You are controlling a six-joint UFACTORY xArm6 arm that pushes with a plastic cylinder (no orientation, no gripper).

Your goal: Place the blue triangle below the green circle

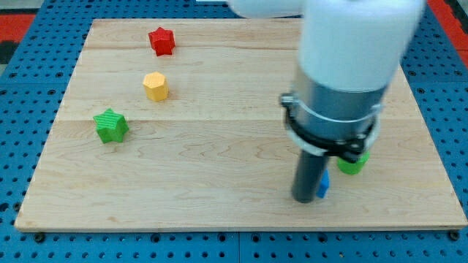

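Note:
The blue triangle (323, 186) shows only as a small blue sliver at the view's lower right, mostly hidden behind my rod. The green circle (353, 164) sits just right of and slightly above it, partly covered by the arm's grey collar. My tip (305, 199) rests on the board directly left of the blue triangle, touching or nearly touching it. The blue triangle lies below and to the left of the green circle, close to it.
A red star (161, 40) lies at the view's top left. A yellow hexagon (155, 86) sits below it. A green star (110, 126) lies further left and lower. The wooden board (205, 175) rests on a blue pegboard surface (22, 109); its bottom edge is near my tip.

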